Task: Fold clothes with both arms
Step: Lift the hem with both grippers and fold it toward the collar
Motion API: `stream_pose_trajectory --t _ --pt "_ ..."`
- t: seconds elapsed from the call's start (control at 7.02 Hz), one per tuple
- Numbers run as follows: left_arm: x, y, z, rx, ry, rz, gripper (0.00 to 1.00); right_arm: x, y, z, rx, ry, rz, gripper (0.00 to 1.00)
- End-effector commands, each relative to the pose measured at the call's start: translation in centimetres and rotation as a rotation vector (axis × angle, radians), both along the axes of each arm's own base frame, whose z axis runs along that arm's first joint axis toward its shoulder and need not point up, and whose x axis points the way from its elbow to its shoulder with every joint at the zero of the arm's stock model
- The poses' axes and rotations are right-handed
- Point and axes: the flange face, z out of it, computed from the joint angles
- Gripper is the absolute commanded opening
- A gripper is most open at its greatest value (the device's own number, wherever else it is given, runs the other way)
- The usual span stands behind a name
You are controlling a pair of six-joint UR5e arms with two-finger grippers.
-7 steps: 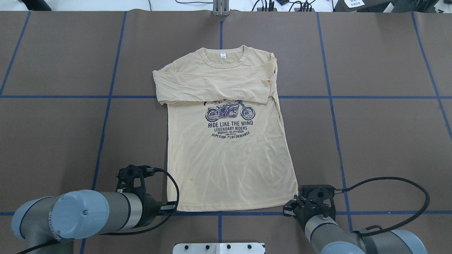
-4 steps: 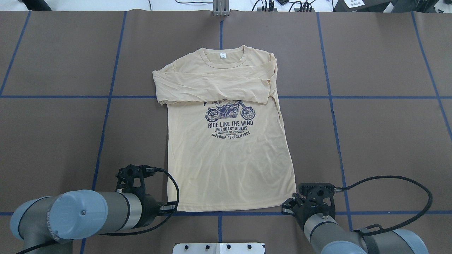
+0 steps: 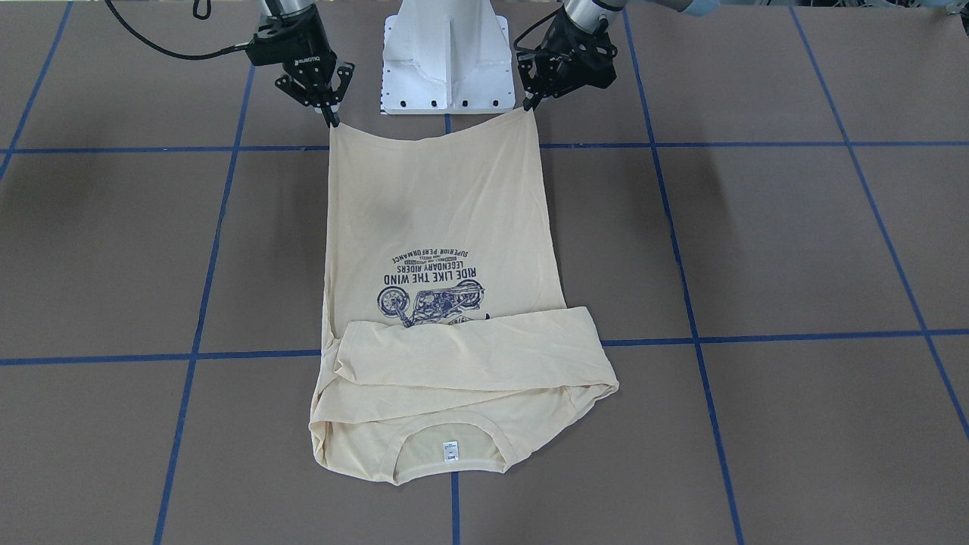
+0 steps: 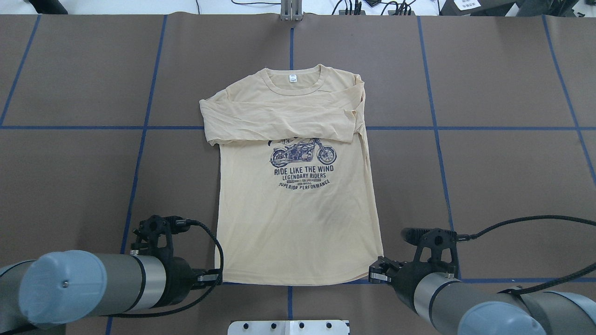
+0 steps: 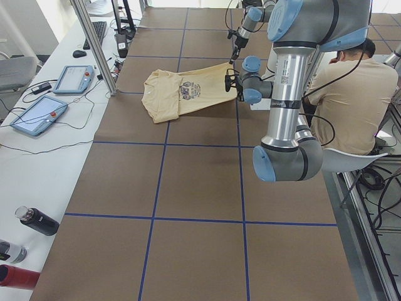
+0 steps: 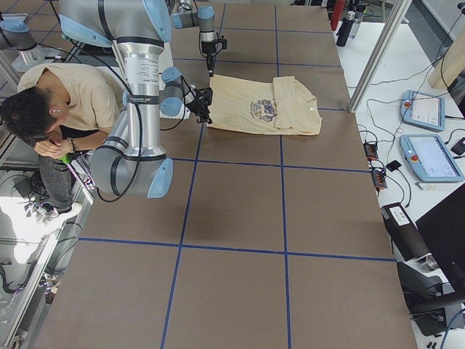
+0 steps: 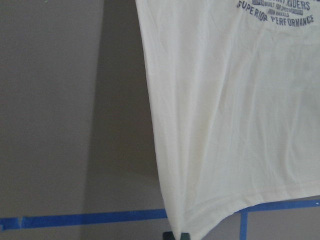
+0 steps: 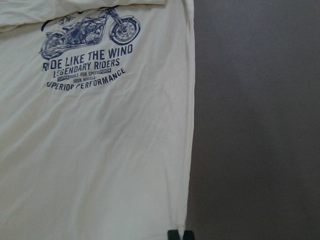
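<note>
Both hem corners have come up off the table [image 4: 512, 186] since the earlier frame. The left gripper [image 4: 216, 278] and right gripper [image 4: 377, 274] are clamped on them, a sound hold. I judge the T-shirt [image 4: 298, 218] thin, light and limp, sagging between grips. Farther out, the folded sleeves [image 4: 279, 118] and collar [image 4: 293, 91] lie flat.

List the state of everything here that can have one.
T-shirt: print side up, both sleeves folded across the chest, hem end raised, collar end lying flat.
left gripper: shut on one hem corner of the T-shirt.
right gripper: shut on the other hem corner.
</note>
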Motion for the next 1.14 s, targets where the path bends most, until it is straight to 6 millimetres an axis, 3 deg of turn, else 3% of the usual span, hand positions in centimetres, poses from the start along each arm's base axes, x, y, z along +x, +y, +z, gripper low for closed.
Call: stream_pose_trajectory --t 0.0,0.14,0.29,0.57,0.71,1.0 --pt "-6.7 2.9 -3.9 -0.012 0.051 0.081 0.0 6.1 4.2 -6.1 -0.055 -0.056 -0.17 0.0" --pt "-10.6 4.7 -7.0 -0.026 0.069 0.147 0.0 7.5 5.5 -7.5 -0.056 -0.084 -0.211 0.0" --pt "-12.2 5.4 -8.1 -0.028 0.075 0.167 0.0 7.6 5.7 -7.8 -0.055 -0.093 -0.216 0.0" --pt "-10.6 4.7 -7.2 -0.029 0.043 0.145 0.0 7.5 2.9 -6.9 -0.052 -0.068 -0.134 0.0" --pt "-8.6 3.6 -6.0 -0.032 0.004 0.119 0.0 6.0 0.8 -6.1 -0.054 -0.044 -0.074 0.0" --pt "-3.2 -3.9 -4.1 0.004 -0.075 -0.007 0.0 0.0 -6.4 -5.8 -0.036 0.002 0.066 0.0"
